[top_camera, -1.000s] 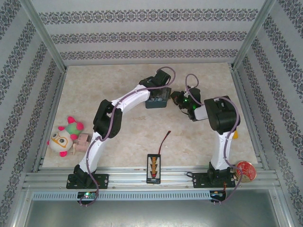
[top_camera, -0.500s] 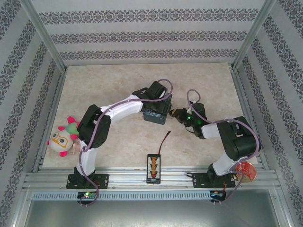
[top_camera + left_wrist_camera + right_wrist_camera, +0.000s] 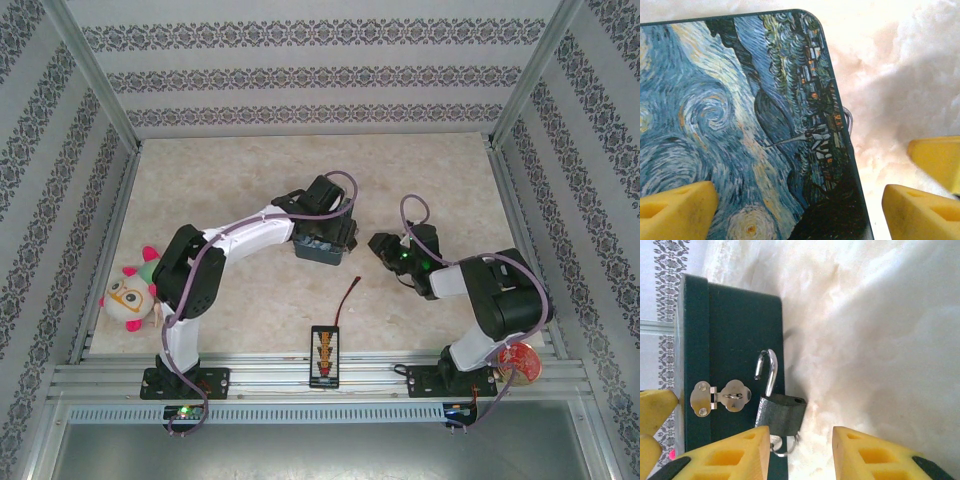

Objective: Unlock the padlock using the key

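Note:
The dark grey padlock (image 3: 781, 415) lies against the side of the blue painted tin (image 3: 735, 350), beside the tin's metal hasp (image 3: 722, 396). Its shackle (image 3: 767, 371) has sprung open, one end free. The small key (image 3: 776, 441) sticks out of the padlock's underside on a thin ring, partly behind a yellow pad. My right gripper (image 3: 800, 455) is open, its pads either side of the padlock and apart from it. My left gripper (image 3: 797, 210) is open wide over the tin's Starry Night lid (image 3: 730, 125). From above, the left gripper (image 3: 325, 235) hovers over the tin (image 3: 320, 250), with the right gripper (image 3: 385, 245) just beside.
A plush toy (image 3: 130, 290) lies at the left edge of the table. A black board (image 3: 325, 352) with a red-and-black wire (image 3: 350, 292) sits near the front middle. A red disc (image 3: 520, 360) rests by the right arm's base. Patterned walls enclose three sides.
The right gripper has opened and drawn back a little from the padlock. The left arm has pulled the tin nearer and leftward, and its jaws have widened.

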